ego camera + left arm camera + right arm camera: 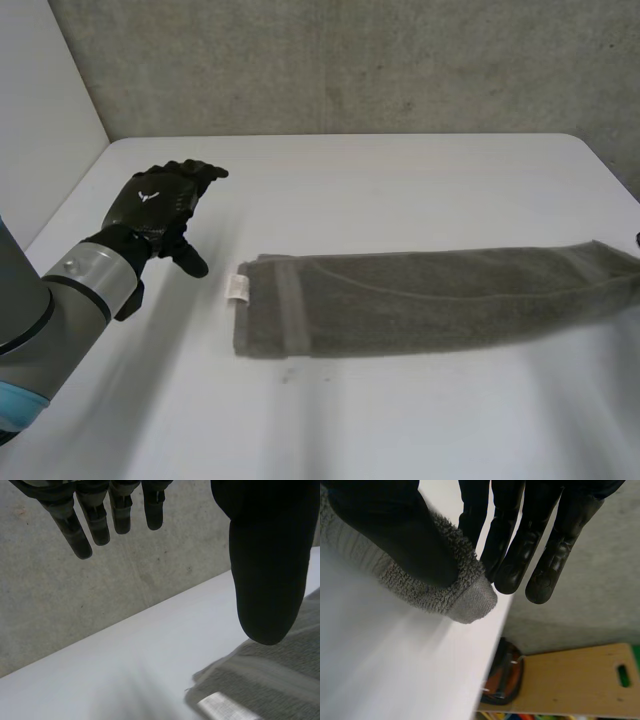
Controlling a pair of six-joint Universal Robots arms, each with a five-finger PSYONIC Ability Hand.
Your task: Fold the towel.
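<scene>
Towel (440, 300) on table (400, 180); left hand (160, 205) beside

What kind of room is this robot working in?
Probably a robot test lab or workshop, not a home: a bare grey concrete wall, a plain white table with a long grey terry towel, and the robot's black left hand.

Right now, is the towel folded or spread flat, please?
Folded: the towel lies as a long narrow strip, layers overlapping along its length.

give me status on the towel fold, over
Left hand open, beside the tagged end of the towel, not touching. Right hand pinching the other end's corner at the table edge. Nothing in the way.
</scene>
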